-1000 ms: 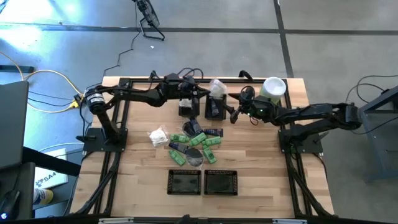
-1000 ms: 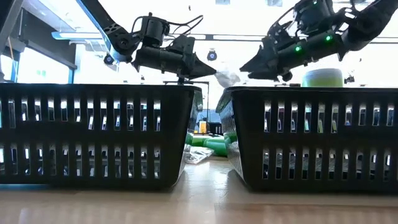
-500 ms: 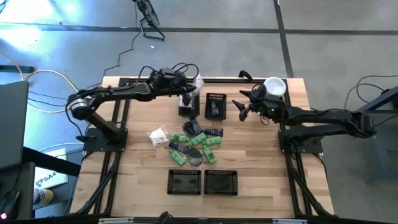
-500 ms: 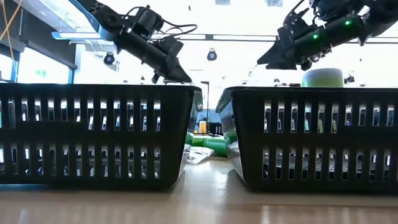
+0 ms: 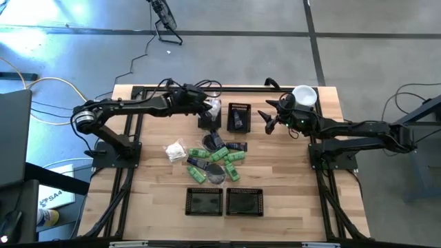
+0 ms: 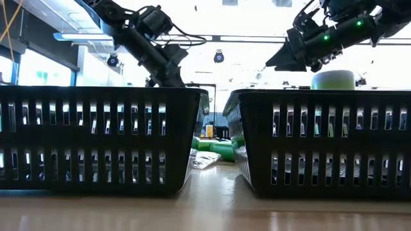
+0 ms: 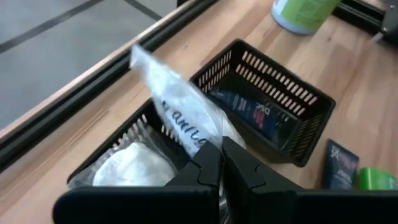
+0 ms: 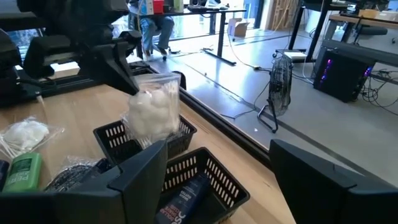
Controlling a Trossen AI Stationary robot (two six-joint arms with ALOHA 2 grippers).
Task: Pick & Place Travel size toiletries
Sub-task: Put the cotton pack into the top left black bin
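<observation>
My left gripper (image 5: 209, 107) is shut on a clear packet of white cotton (image 7: 180, 115), held over the left of two small black baskets (image 5: 209, 120) at the table's far side. That basket holds a white packet (image 7: 127, 165); the basket to its right (image 5: 238, 118) holds a dark blue tube (image 7: 261, 115). My right gripper (image 5: 265, 119) hangs open and empty to the right of those baskets. The remaining toiletries (image 5: 215, 157), green bottles, dark pieces and a grey disc, lie heaped mid-table, with a white packet (image 5: 176, 151) to their left. My left gripper pinches one end of the clear packet (image 7: 210, 144) between its two fingers. The fingers slant down from the table's left. The packet sticks out past the fingertips, lifted, its free end (image 8: 155, 127) at the basket's rim; whether it touches the rim I cannot tell.
Two larger black mesh baskets (image 5: 204, 201) (image 5: 244, 201) stand side by side at the near edge and fill the low view. A pale-green cylinder with a white lid (image 5: 303, 96) stands at the far right corner, behind my right gripper.
My left gripper has carried the clear packet from beside my right gripper toward the table's left, to above the far left basket, and has tipped its fingers downward. My right gripper has drawn back toward the table's right and a little up, then kept still, staying open.
</observation>
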